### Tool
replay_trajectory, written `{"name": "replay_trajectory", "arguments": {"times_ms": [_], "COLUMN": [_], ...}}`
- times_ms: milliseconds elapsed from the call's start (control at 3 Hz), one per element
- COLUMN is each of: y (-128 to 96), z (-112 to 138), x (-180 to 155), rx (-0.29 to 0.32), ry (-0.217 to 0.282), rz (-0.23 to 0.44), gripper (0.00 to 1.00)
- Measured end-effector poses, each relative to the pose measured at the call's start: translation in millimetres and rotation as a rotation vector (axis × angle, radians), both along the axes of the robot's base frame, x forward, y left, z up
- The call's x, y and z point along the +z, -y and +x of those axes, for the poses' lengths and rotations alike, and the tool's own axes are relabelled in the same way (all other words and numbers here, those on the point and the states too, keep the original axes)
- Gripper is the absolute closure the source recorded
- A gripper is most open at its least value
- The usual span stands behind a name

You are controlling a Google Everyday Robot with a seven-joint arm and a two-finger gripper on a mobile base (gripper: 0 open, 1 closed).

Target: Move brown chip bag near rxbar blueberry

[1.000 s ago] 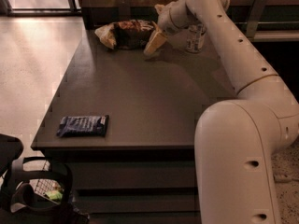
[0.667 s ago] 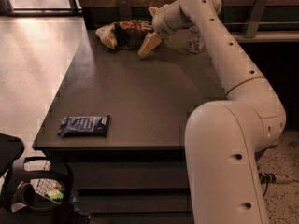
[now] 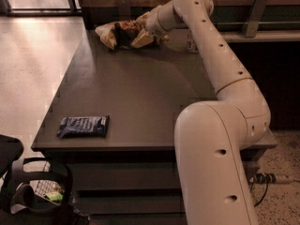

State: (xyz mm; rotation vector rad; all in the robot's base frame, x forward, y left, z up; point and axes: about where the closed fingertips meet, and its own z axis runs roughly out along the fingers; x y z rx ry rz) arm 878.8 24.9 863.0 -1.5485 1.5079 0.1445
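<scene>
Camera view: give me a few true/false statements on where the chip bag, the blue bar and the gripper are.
1. The chip bag lies at the far end of the table. True.
2. The blue bar sits right beside the chip bag. False: it lies at a near corner of the table, across the tabletop from the bag.
3. The gripper is at the chip bag. True.
4. The gripper hangs over the blue bar. False: it is reached out to the far end, well away from the bar.
5. The blue bar lies flat on the table. True.
</scene>
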Motion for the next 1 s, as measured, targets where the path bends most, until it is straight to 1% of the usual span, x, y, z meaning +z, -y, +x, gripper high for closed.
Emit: {"name": "replay_trajectory", "arguments": {"times_ms": [667, 1000], "y": [-7.7, -11.0], "z": [0.2, 0.3], "x": [-6.6, -10.0], "rx": [0.01, 0.014], "ry": [-0.009, -0.013], "rz": [-0.001, -0.002], "gripper": [0.85, 1.0]}}
